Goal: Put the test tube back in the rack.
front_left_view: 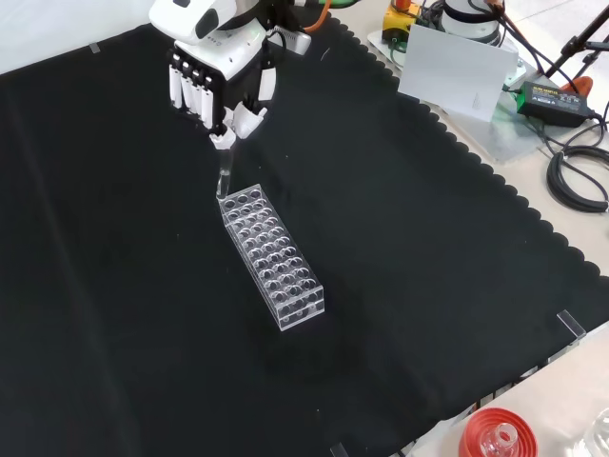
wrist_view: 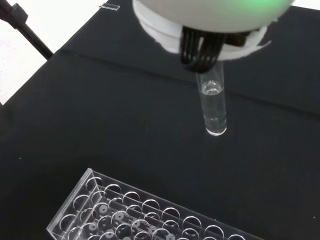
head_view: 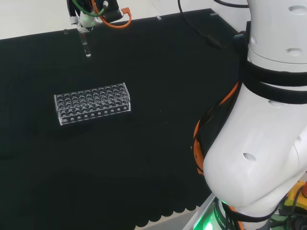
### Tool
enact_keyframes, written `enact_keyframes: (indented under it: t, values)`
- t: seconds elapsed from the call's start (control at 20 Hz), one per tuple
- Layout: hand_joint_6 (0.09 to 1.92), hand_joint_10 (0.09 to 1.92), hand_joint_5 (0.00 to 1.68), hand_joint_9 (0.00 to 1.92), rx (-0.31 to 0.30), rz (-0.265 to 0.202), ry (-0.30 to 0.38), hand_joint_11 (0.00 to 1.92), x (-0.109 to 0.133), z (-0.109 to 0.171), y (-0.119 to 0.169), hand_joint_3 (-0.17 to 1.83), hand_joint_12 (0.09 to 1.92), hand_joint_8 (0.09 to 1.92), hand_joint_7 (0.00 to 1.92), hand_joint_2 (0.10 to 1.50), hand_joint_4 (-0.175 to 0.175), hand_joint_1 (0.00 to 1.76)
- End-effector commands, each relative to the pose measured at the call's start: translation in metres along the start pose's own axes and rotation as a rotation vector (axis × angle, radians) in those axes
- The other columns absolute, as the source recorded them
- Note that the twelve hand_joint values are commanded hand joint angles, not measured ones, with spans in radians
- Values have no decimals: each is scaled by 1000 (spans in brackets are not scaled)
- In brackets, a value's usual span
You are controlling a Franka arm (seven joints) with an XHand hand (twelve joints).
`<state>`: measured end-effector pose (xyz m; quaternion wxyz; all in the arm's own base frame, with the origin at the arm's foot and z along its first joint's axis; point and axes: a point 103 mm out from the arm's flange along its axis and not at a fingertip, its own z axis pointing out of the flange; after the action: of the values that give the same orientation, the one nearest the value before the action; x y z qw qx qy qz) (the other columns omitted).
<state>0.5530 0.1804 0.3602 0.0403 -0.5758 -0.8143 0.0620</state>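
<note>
Black cloth with a scalloped hem covers the tabletop, and most of it lies bare. Near the middle of the cloth stands a clear plastic test tube rack, a long block of many round wells whose wells look empty (as far as the clear plastic lets one judge). In the front view the rack runs lengthwise from the far side toward the near edge; in the head view it lies crosswise, left of centre.

Over the far end of the rack, toward the tabletop's far edge in the front view, hangs the robot hand, black and white, with its fingers curled down and pinching the top of a clear glass test tube. The tube hangs upright, mouth end in the fingers and rounded bottom down, its lower end just beside the rack's far end in the front view and above the cloth. The wrist view shows the tube clear of the rack, off to one side of the wells.
</note>
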Motion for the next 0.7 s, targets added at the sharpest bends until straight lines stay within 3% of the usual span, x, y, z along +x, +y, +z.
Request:
enact_keyframes:
  t: [0.05,0.7]
  values:
    - [422,611,1266,1278,2,-10,13,1059,5,1,2,628,1135,781,1376,646,-175,1434]
    - [420,611,1267,1278,52,-101,90,1059,41,29,21,627,1135,782,1376,646,-175,1434]
